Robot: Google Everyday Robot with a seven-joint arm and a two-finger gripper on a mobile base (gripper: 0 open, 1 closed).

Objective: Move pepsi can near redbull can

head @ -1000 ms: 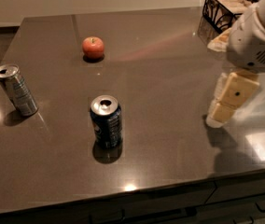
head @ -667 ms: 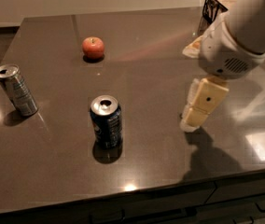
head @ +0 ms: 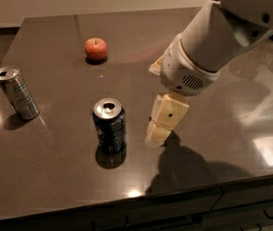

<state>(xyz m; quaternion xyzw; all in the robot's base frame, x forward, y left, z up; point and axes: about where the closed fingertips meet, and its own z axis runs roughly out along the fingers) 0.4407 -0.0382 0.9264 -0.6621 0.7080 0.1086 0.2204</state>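
Observation:
The pepsi can (head: 110, 126), dark blue with a silver top, stands upright on the dark table (head: 55, 186), left of centre and toward the front. The redbull can (head: 16, 93), slim and silver-grey, stands at the far left, well apart from the pepsi can. My gripper (head: 156, 136), cream-coloured, hangs from the white arm (head: 208, 47) and points down just to the right of the pepsi can, a short gap away, at about the can's height. It holds nothing that I can see.
A red apple (head: 95, 48) sits at the back of the table, behind the pepsi can. The table's front edge (head: 175, 196) runs just below the gripper's shadow. The big white arm covers the back right of the table.
The arm and gripper have moved left across the table, from the right side to just beside the pepsi can. Both cans and the apple have stayed in place.

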